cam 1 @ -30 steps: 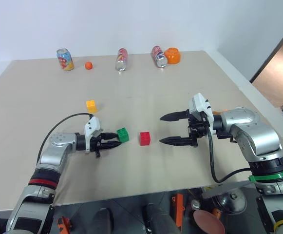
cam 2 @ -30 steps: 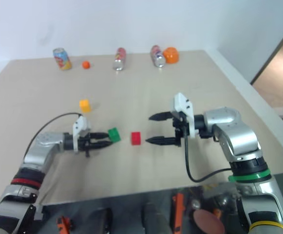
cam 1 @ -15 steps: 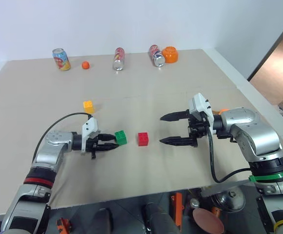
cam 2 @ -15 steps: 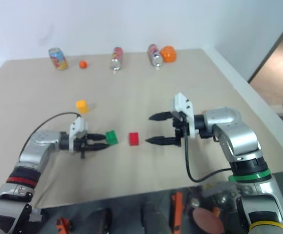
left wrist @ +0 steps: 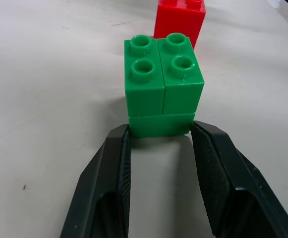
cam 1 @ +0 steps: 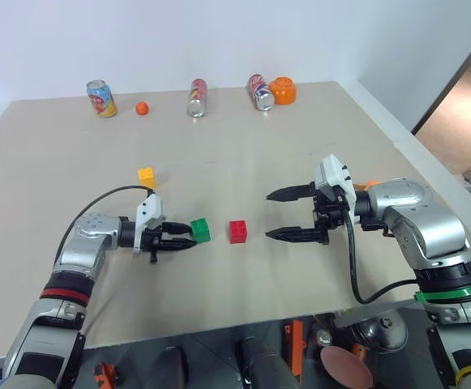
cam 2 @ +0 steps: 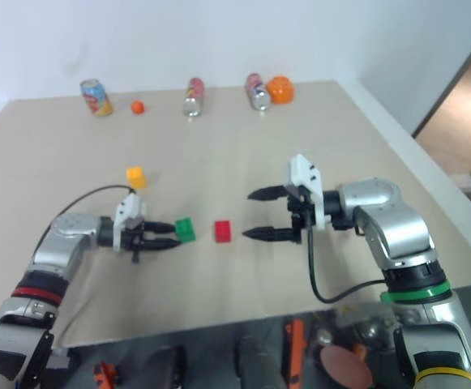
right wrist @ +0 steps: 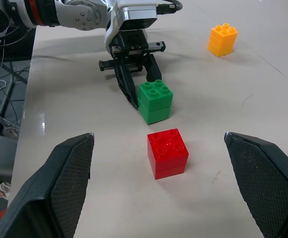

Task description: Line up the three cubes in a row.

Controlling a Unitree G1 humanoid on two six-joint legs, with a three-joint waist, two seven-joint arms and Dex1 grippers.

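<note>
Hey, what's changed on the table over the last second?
Only the green cube among the things visibly moved, turning a little and shifting slightly toward the front; the head camera shifted too. The left pincer stays shut on the base of the green cube, beside the red cube. The yellow cube sits apart, and the right pincer hangs open.

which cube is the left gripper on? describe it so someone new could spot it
On the beige table, look in the near middle, between the two arms. Two cubes sit side by side there, with a small gap between them; the left gripper is shut on the green cube. Its neighbour the red cube stands free, and the yellow cube sits apart, farther back.
</note>
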